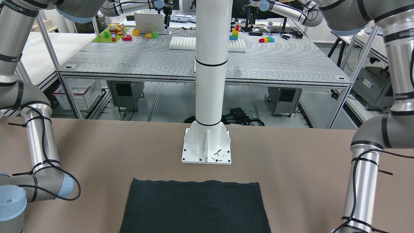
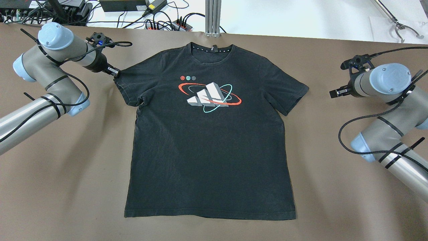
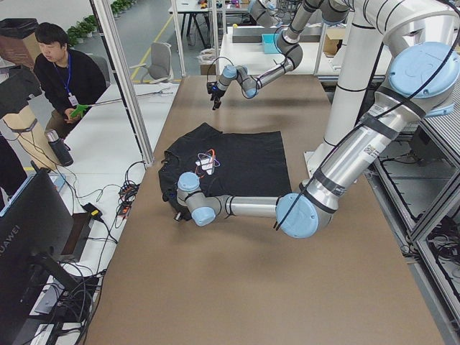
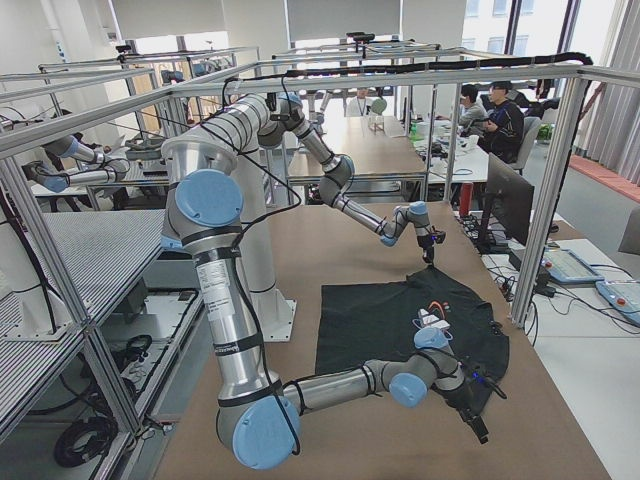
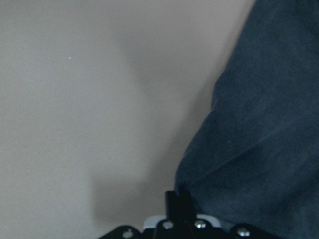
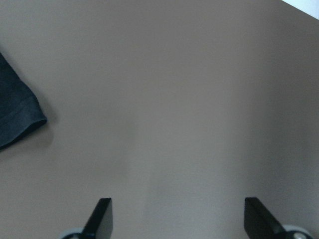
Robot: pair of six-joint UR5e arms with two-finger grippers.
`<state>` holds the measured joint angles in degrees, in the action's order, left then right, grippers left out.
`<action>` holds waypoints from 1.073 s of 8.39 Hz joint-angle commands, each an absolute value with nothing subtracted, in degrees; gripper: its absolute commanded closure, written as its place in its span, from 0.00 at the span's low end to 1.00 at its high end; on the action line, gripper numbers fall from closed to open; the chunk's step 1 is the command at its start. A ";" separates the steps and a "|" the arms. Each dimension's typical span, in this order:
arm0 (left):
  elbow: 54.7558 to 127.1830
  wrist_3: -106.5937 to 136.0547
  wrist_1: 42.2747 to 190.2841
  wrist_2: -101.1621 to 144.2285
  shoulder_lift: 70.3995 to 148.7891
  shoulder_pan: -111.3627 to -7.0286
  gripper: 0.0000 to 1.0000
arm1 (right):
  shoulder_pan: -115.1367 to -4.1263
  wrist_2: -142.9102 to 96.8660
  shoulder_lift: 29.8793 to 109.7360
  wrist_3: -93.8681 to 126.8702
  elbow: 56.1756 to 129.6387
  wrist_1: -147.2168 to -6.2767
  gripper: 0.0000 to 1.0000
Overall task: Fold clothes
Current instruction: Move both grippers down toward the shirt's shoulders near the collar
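Only one container in sight: a white basket (image 1: 77, 94) with a red rim, on the floor under the slatted bench (image 1: 203, 61) behind the robot in the front-facing view. Contents not discernible through its lattice walls.

Flat on the brown table (image 2: 67, 174), front side up: the black T-shirt (image 2: 207, 157). Long axis straight away from the robot, with the collar (image 2: 212, 55) toward the table's far edge in the overhead view and the hem (image 2: 210, 216) toward the robot's base. Both sleeves spread out sideways, body about square to the table's edges.

Plain matte black, lightly creased, with a stitched line along the bottom edge and the sleeve ends. On the chest a logo (image 2: 209, 95): three slanted white bars, ringed by one red loop and one teal loop, with three small round marks above it. Small tag inside the neck.

Left gripper (image 2: 115, 71) down at the tip of the left sleeve (image 2: 128, 83), touching the cloth. In the left wrist view, fingers (image 5: 178, 201) pressed together with the sleeve's edge right at them, so clamped on the T-shirt as far as can be seen.

Right gripper (image 2: 335, 93) over bare table, clearly apart from the right sleeve (image 2: 294, 93). In the right wrist view, fingers (image 6: 102, 216) spread wide, and the sleeve end visible only at that view's left edge.
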<state>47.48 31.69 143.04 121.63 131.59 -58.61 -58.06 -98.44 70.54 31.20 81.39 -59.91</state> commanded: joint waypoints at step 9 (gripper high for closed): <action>58.01 59.74 141.95 115.44 139.81 -52.06 1.00 | -56.78 -98.35 70.58 33.66 81.56 -59.68 0.06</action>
